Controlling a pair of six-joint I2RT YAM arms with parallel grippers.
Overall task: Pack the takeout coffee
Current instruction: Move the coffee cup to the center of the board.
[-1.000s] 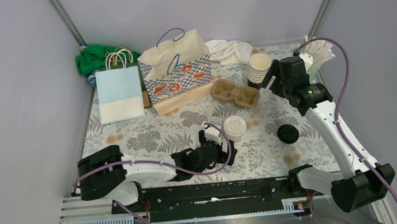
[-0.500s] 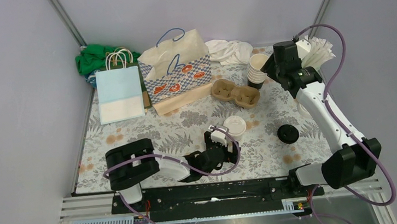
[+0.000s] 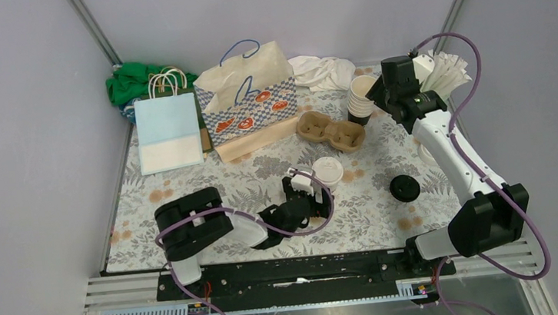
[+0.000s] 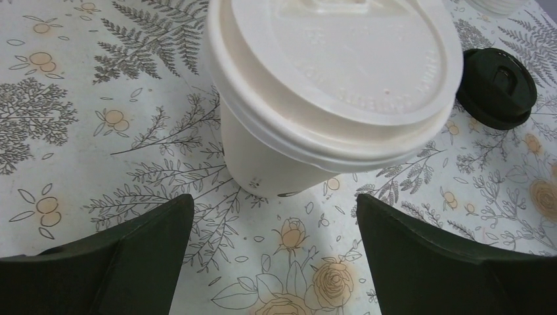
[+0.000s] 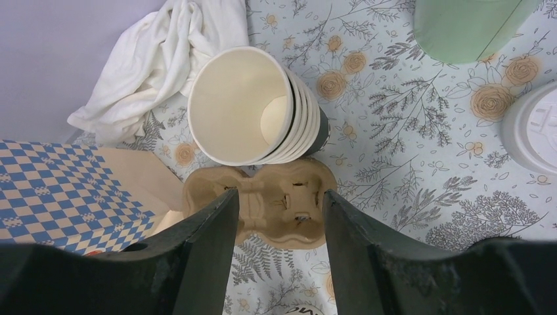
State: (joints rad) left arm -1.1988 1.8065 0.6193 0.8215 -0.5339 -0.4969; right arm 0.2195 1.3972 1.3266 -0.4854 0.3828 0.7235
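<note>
A takeout coffee cup with a white lid stands on the flowered table, just ahead of my left gripper. That gripper is open wide and low on the table, and the cup is beyond its fingertips, not between them. A leaning stack of open paper cups stands at the back right. My right gripper hangs above it, its jaws partly open with nothing between them. From above, this gripper is right beside the stack.
A brown two-cup carrier lies left of the stack. Behind stand a checkered bag and a pale blue bag. A black lid, white cloth, green tumbler and loose white lid are nearby.
My right arm has moved toward the back over the cup stack, and its jaws have narrowed. The left arm's elbow has swung right while its gripper edged toward the lidded cup.
</note>
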